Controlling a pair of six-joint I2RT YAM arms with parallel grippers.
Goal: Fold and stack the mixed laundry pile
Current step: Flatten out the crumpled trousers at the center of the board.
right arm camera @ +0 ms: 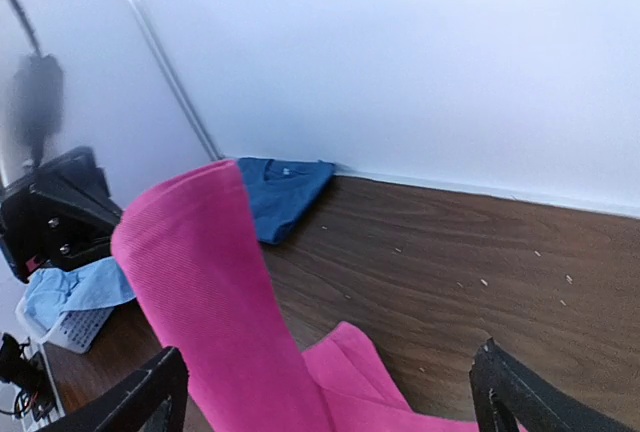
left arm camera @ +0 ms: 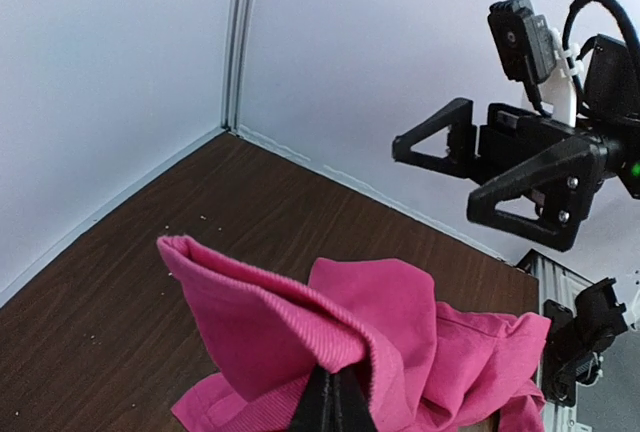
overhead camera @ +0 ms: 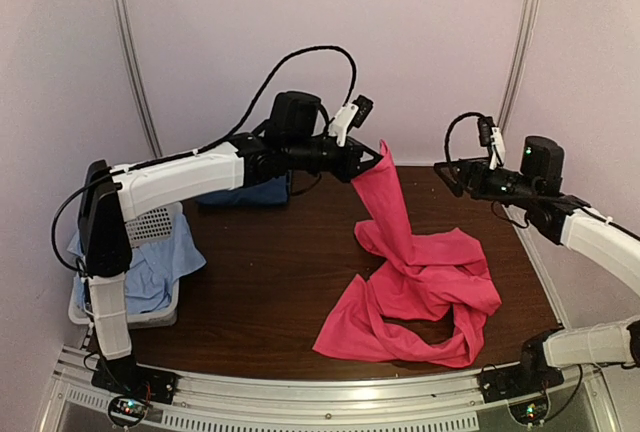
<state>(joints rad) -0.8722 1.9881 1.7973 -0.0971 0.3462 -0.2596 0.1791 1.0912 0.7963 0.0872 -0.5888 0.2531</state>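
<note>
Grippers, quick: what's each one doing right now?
Left gripper: shut on the pink shirt, holding one end raised.
Right gripper: open, holding nothing.

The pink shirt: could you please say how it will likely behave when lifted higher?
Probably floppy: the pink shirt hangs from the left gripper in a limp strip, the rest crumpled on the table. Likely light, since one pinched edge holds it up. It would probably twist and drag.
</note>
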